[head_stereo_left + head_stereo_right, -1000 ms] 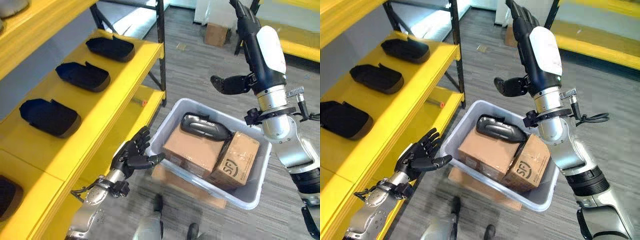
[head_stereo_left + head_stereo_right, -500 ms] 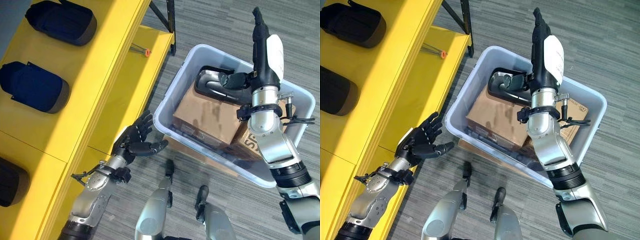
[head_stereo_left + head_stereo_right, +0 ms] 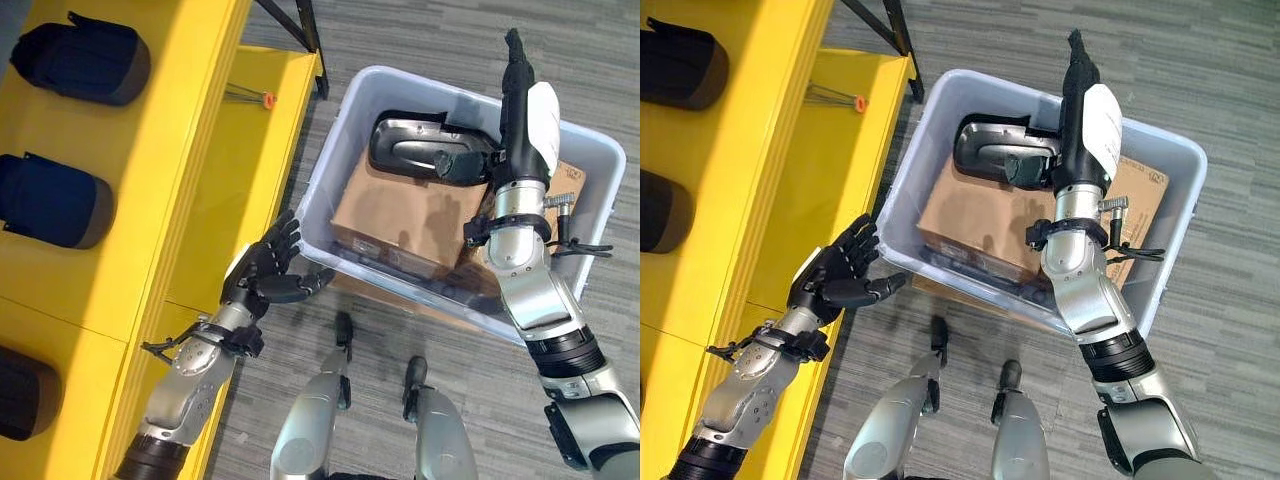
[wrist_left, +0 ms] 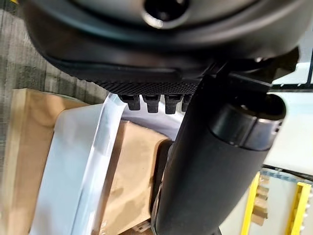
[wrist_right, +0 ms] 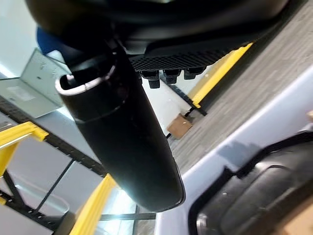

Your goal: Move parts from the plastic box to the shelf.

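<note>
A pale plastic box (image 3: 592, 160) stands on the floor and holds a glossy black moulded part (image 3: 405, 148) lying on top of cardboard boxes (image 3: 395, 215). My right hand (image 3: 518, 110) is over the box with its fingers straight, and its thumb (image 3: 458, 166) reaches towards the part's near end. The right wrist view shows the part (image 5: 264, 196) just past the thumb. My left hand (image 3: 262, 276) is open with fingers spread, beside the box's near left corner and apart from it. Three dark parts (image 3: 85, 60) (image 3: 50, 200) (image 3: 15, 395) lie on the yellow shelf (image 3: 190, 150).
A lower yellow shelf board (image 3: 245, 190) runs beside the box, with a small orange-tipped tool (image 3: 252, 97) lying on it. A black shelf post (image 3: 305, 25) stands at its far end. Grey striped floor (image 3: 420, 40) surrounds the box.
The camera has tilted down towards the box, shifting the whole picture. My right hand has come down from high above to just over the black part. The left hand stays open.
</note>
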Available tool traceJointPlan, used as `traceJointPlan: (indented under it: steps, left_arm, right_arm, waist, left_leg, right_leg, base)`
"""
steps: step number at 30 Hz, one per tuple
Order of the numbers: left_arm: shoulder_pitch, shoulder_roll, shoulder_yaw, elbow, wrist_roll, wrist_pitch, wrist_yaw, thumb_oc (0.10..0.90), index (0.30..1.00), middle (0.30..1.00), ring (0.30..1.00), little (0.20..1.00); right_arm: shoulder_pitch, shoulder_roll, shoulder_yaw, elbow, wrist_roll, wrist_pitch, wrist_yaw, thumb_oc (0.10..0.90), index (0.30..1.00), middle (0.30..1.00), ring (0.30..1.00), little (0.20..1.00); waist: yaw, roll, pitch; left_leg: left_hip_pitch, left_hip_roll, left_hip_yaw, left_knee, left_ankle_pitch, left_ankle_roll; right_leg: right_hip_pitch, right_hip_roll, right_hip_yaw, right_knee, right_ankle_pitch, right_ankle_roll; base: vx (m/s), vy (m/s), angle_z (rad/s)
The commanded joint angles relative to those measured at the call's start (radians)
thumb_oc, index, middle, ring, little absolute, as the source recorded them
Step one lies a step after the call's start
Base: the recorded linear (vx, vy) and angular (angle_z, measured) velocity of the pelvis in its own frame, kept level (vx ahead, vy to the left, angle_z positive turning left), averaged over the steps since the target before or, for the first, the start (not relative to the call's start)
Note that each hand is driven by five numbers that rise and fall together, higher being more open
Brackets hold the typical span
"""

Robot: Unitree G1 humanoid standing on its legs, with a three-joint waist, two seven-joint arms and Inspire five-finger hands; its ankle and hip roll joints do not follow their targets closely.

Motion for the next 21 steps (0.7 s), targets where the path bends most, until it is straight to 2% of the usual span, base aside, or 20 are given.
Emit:
traceJointPlan:
  steps: [1, 11, 21]
  left_arm:
    - [-0.011, -0.043, 0.020, -0.179, -0.003, -0.074, 0.027, 0.900, 1.000, 1.000, 1.000, 1.000]
    - [0.001, -0.057, -0.008, -0.169, -0.004, -0.082, 0.052, 0.900, 1.000, 1.000, 1.000, 1.000]
    - [0.018, -0.049, -0.033, -0.178, 0.031, -0.116, 0.073, 0.900, 1.000, 1.000, 1.000, 1.000]
  right_arm:
    - [-0.095, -0.052, -0.024, -0.178, -0.098, -0.055, 0.008, 0.900, 1.000, 1.000, 1.000, 1.000]
    - [-0.099, -0.064, 0.021, -0.199, -0.198, -0.064, 0.088, 0.900, 1.000, 1.000, 1.000, 1.000]
    - [-0.150, -0.088, 0.077, -0.211, -0.357, -0.110, 0.113, 0.900, 1.000, 1.000, 1.000, 1.000]
  waist:
    - [-0.021, 0.047, -0.011]
    - [-0.023, 0.094, -0.011]
    - [-0.005, 0.102, -0.011]
  left_leg:
    - [-0.019, -0.043, -0.066, 0.087, -0.148, -0.020]
    - [-0.147, -0.041, -0.042, 0.103, -0.123, -0.024]
    - [-0.256, -0.055, -0.046, 0.158, -0.129, -0.022]
  right_leg:
    - [-0.057, 0.052, -0.004, 0.010, 0.044, -0.065]
    - [-0.241, 0.070, 0.021, 0.104, 0.026, -0.077]
    - [-0.354, 0.072, 0.033, 0.177, 0.005, -0.085]
  base:
    - [-0.02, 0.040, -0.17]
    - [-0.03, 0.031, -0.08]
    - [-0.01, 0.003, -0.02]
